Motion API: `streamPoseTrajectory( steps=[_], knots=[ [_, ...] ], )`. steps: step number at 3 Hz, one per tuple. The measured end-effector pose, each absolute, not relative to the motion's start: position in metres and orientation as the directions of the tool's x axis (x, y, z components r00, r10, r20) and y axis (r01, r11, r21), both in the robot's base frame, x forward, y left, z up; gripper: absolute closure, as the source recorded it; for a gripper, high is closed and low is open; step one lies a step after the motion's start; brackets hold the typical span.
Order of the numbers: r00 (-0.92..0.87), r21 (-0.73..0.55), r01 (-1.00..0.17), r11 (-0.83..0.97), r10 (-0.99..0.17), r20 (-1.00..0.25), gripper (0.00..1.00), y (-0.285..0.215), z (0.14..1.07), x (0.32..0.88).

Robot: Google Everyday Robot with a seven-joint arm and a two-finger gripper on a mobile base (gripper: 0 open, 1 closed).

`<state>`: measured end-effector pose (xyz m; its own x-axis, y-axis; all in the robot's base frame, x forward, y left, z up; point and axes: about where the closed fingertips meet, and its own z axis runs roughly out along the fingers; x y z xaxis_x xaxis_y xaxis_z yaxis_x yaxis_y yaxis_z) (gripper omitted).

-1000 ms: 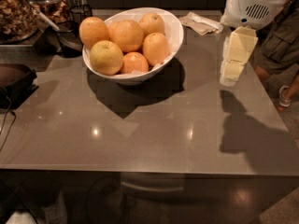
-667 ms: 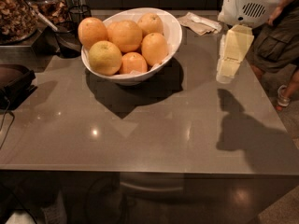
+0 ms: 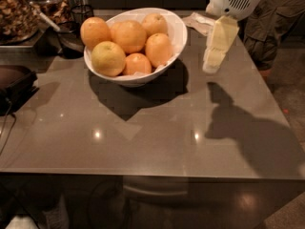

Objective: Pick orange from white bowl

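Note:
The white bowl (image 3: 177, 32) stands at the back middle of the grey table and holds several round fruits. The orange (image 3: 129, 36), the largest, lies in the middle of the pile. A yellowish-green fruit (image 3: 108, 58) lies at the front left and a small deep-orange fruit (image 3: 137, 63) at the front. My gripper (image 3: 215, 51), pale yellow under a white wrist housing (image 3: 236, 0), hangs above the table just right of the bowl, apart from it, with nothing seen in it.
A person in khaki trousers (image 3: 274, 20) stands at the table's back right corner. Crumpled white paper (image 3: 199, 22) lies behind the gripper. Jars of dried food and a black mesh holder crowd the back left; a black object (image 3: 16, 82) sits at the left edge.
My gripper has moved left, closer to the bowl's right rim. The bowl and the fruits have not moved.

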<state>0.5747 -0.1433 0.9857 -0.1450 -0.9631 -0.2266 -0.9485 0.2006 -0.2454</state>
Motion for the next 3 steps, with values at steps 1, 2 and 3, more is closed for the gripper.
streamPoseTrajectory(
  steps=[1,2,3],
  knots=[
    [-0.104,-0.256,-0.953,0.162,-0.969,-0.224,0.00,-0.120,0.995,0.612],
    [-0.092,-0.294,-0.941,0.167,-0.964,-0.251,0.00,-0.113,1.006,0.622],
    [-0.086,-0.314,-0.934,0.168,-0.961,-0.261,0.00,-0.109,1.007,0.629]
  ],
)
